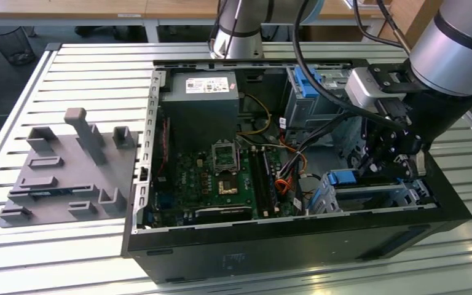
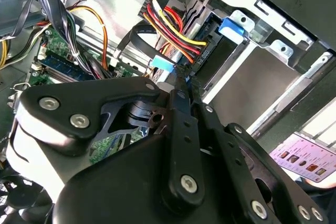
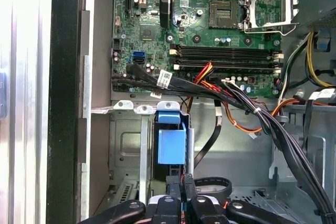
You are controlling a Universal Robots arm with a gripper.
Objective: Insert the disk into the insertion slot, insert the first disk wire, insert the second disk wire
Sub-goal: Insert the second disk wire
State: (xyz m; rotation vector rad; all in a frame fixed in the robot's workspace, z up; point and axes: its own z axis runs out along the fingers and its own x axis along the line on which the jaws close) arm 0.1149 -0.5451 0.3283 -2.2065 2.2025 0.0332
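The disk sits inside the insertion slot (image 1: 383,195) at the case's front corner, on the exterior view's right, and its blue carrier (image 1: 344,178) stands out of the cage. My gripper (image 1: 373,171) reaches down into the case right beside it. In both wrist views the fingers are pressed together just short of the blue carrier tab (image 3: 171,142) (image 2: 232,28). The gripper (image 2: 181,80) (image 3: 184,190) is shut on a black connector of the red, yellow and black disk wire (image 2: 176,35). A black flat cable (image 3: 212,145) loops next to the fingers.
The open computer case (image 1: 302,246) lies on a slatted metal table (image 1: 88,61). Inside it are the motherboard (image 1: 219,172), a power supply (image 1: 199,101) and a taller bay with a blue bracket (image 1: 306,86). Cable bundles (image 3: 252,108) cross near the slot. A grey fixture plate (image 1: 64,172) lies on the exterior view's left.
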